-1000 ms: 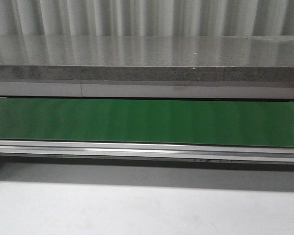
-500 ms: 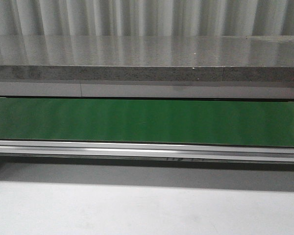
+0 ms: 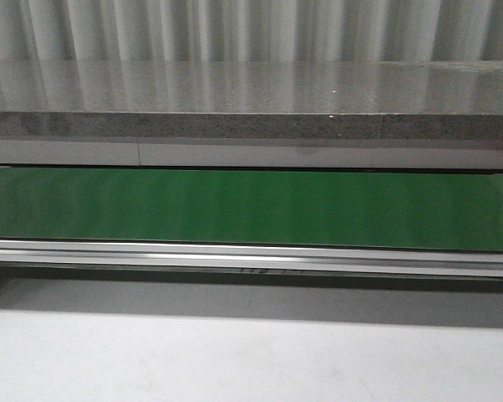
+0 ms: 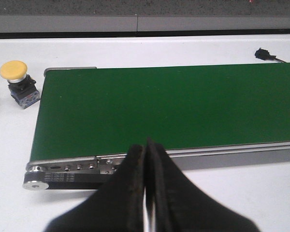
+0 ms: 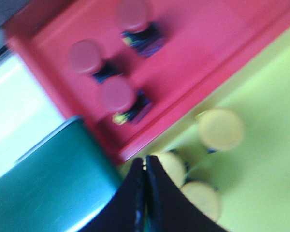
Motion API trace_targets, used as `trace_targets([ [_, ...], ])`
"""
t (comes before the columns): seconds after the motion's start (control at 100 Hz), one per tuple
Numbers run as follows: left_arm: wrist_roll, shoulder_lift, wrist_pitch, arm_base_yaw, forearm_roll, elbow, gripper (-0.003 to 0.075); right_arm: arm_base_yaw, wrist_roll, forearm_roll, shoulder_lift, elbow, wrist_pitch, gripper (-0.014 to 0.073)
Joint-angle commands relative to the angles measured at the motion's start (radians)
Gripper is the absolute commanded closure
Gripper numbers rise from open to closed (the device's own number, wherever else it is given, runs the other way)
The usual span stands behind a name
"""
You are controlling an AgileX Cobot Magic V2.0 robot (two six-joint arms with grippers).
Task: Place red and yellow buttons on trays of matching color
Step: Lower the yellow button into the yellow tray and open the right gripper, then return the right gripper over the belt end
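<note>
Three red-capped buttons (image 5: 117,94) sat on a red plastic tray (image 5: 203,43); yellow-capped buttons (image 5: 220,128) on yellow-green; a flat conveyor belt (image 4: 164,106) ran plain green.

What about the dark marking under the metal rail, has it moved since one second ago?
Yes. The dark marking has slid left along the fixed metal rail.

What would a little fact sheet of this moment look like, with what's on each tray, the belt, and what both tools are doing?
red tray: three red buttons on it
yellow tray: three yellow buttons on it
green belt: nothing on it, in the front and left wrist views
loose item: one yellow button on the white table, beside the belt's end
left tool: shut, holding nothing, near the belt's edge
right tool: shut, holding nothing, above the yellow tray; view blurred
small black connector: on the table beyond the belt
</note>
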Motion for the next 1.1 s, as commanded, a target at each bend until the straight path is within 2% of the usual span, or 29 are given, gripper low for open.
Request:
trace_targets([
  [0.0, 0.001, 0.000, -0.070, -0.010, -0.007, -0.026, 0.0741, 0.065, -0.042, 0.005, -0.087, 0.000, -0.024, 0.0659],
  [0.27, 0.001, 0.000, -0.070, -0.010, -0.007, -0.026, 0.0741, 0.319, -0.161, -0.020, -0.227, 0.049, 0.023, 0.0660],
  [0.38, 0.001, 0.000, -0.070, -0.010, -0.007, -0.026, 0.0741, 0.401, -0.245, -0.021, -0.290, 0.084, 0.019, 0.0660],
  [0.55, 0.001, 0.000, -0.070, -0.010, -0.007, -0.026, 0.0741, 0.508, -0.300, -0.021, -0.400, 0.143, 0.019, 0.0660],
  [0.76, 0.001, 0.000, -0.070, -0.010, -0.007, -0.026, 0.0741, 0.566, -0.360, -0.021, -0.537, 0.229, 0.010, 0.0660],
  [1.09, 0.001, 0.000, -0.070, -0.010, -0.007, -0.026, 0.0741, 0.566, -0.360, -0.020, -0.802, 0.353, -0.011, 0.0660],
])
